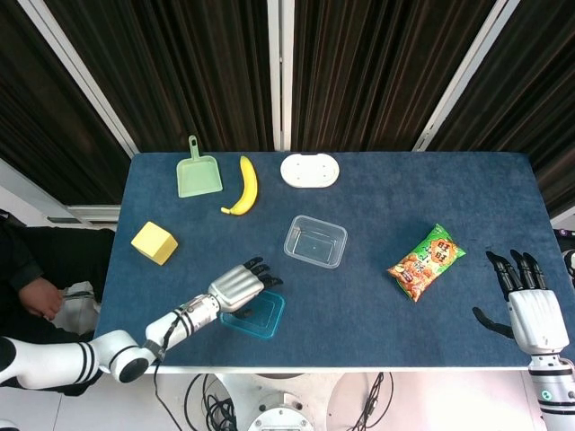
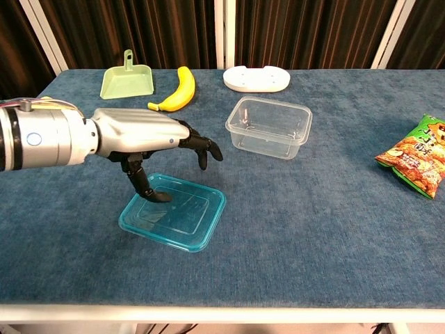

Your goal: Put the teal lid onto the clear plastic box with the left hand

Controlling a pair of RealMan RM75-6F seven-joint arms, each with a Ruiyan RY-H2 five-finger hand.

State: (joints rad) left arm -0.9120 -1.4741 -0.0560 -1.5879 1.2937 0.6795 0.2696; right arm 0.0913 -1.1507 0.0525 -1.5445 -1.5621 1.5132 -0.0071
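The teal lid [image 1: 258, 316] [image 2: 177, 221] lies turned at an angle near the table's front edge. My left hand [image 1: 241, 283] [image 2: 142, 136] hovers over its far left part. The thumb points down and its tip touches the lid's surface, while the other fingers are spread in the air above the lid, gripping nothing. The clear plastic box [image 1: 315, 241] [image 2: 269, 127] stands uncovered to the right and further back, apart from the hand. My right hand [image 1: 530, 303] is open at the table's right front corner, with nothing in it.
At the back are a green dustpan [image 1: 198, 173], a banana [image 1: 244, 186] and a white oval dish [image 1: 310, 170]. A yellow block [image 1: 154, 242] sits at the left edge. A green snack bag [image 1: 427, 261] lies right of the box.
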